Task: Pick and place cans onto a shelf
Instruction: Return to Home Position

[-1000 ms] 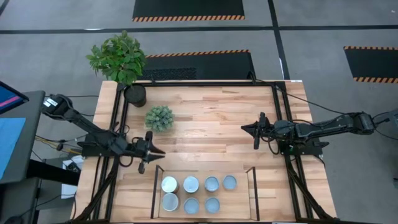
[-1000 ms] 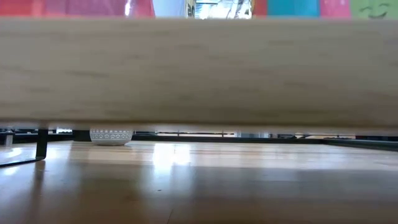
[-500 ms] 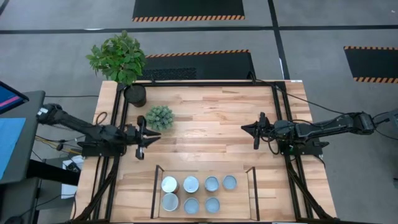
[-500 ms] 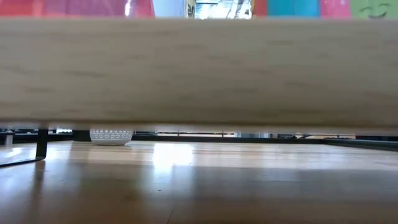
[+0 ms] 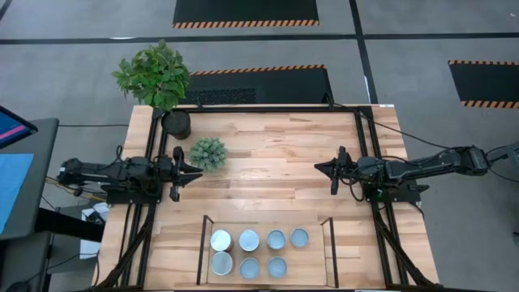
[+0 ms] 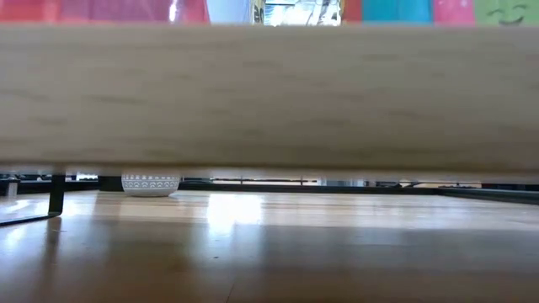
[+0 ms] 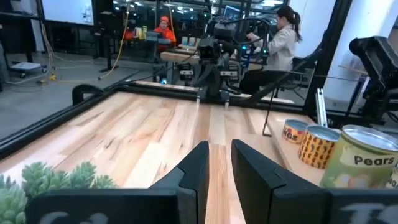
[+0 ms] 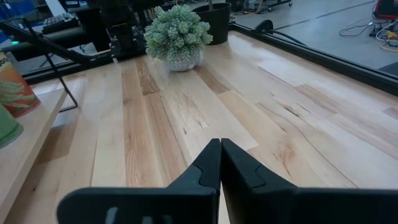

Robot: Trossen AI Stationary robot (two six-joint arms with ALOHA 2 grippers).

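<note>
Seven cans with silvery-blue tops (image 5: 250, 252) stand upright in two rows on the light wooden shelf (image 5: 312, 258) at the table's near edge, between its dark brackets (image 5: 201, 243). Some labelled cans (image 7: 357, 155) also show in the left wrist view. My left gripper (image 5: 195, 168) hovers at the table's left side, beside the small plant, its fingers a narrow gap apart (image 7: 217, 165) and empty. My right gripper (image 5: 320, 168) hovers at the right side, shut and empty (image 8: 221, 163). In the low view the bottoms of the cans' labels show above the shelf board's edge (image 6: 269, 93).
A small green plant in a white pot (image 5: 208, 154) stands just right of my left gripper. A leafy plant in a black pot (image 5: 175, 122) stands at the far left corner. Bare tabletop (image 5: 276, 178) lies between the grippers. A person (image 7: 283, 37) sits beyond the table.
My left gripper has gone from beside the shelf's far left corner toward the table's far edge and a little toward its left edge, and now hovers next to the small plant. The cans and my right gripper have kept still.
</note>
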